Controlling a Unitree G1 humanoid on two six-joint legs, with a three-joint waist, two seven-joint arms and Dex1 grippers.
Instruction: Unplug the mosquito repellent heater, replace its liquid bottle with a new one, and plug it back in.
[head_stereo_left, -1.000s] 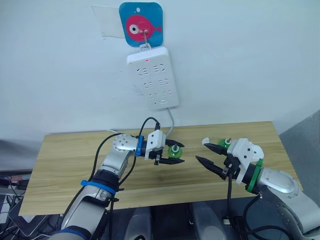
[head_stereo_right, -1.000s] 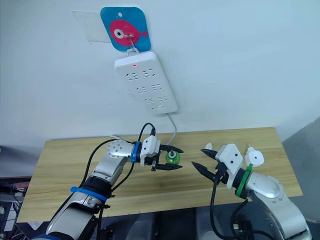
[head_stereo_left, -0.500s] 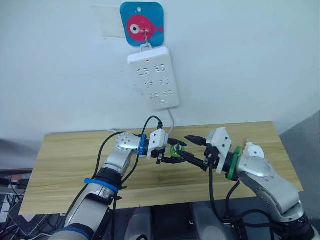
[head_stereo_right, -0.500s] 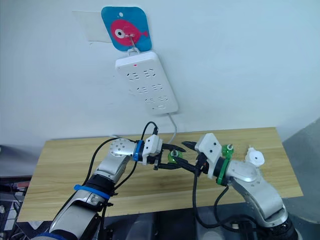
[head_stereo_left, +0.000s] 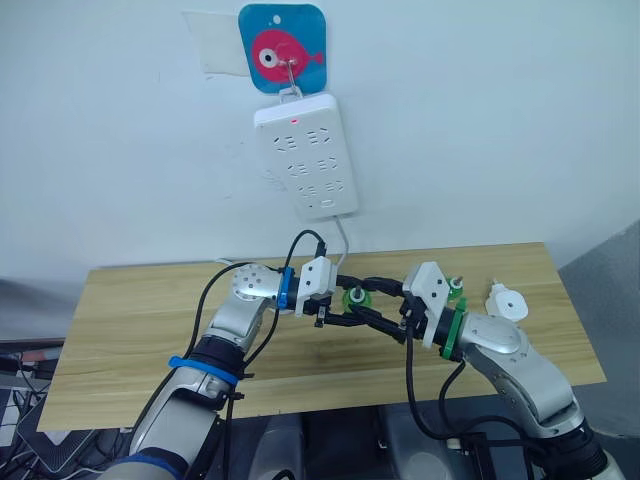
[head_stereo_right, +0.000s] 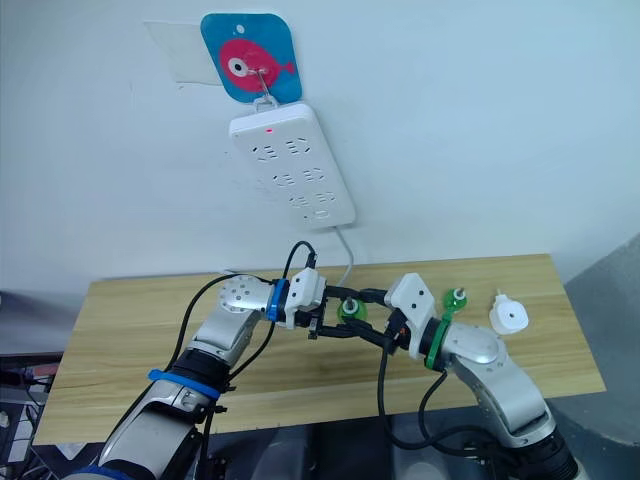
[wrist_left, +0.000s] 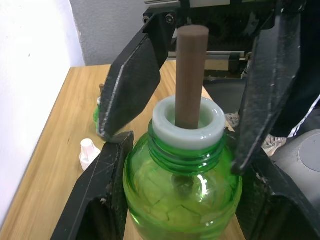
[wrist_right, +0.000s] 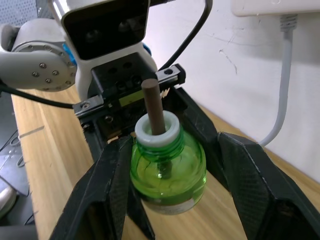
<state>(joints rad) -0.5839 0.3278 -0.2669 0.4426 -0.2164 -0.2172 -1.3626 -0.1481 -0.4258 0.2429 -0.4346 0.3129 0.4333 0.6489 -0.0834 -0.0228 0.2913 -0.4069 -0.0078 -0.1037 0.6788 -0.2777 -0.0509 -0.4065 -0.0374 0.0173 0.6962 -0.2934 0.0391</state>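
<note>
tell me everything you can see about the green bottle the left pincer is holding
The green bottle is small, rounded and of clear green plastic with liquid inside. It has a threaded neck, a white collar and a brown wick rod sticking up, with no cap on. It stands upright, above the wooden table, near the middle. The left pincer is shut on its body, fingers at either side. The right pincer is open, its fingers flanking the bottle; contact is unclear.

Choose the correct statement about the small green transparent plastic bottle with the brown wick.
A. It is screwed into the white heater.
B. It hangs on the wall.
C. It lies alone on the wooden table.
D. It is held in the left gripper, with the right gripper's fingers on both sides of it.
D: the left gripper grips the green bottle above the table, and the right gripper has an open finger on each side of it.
</note>
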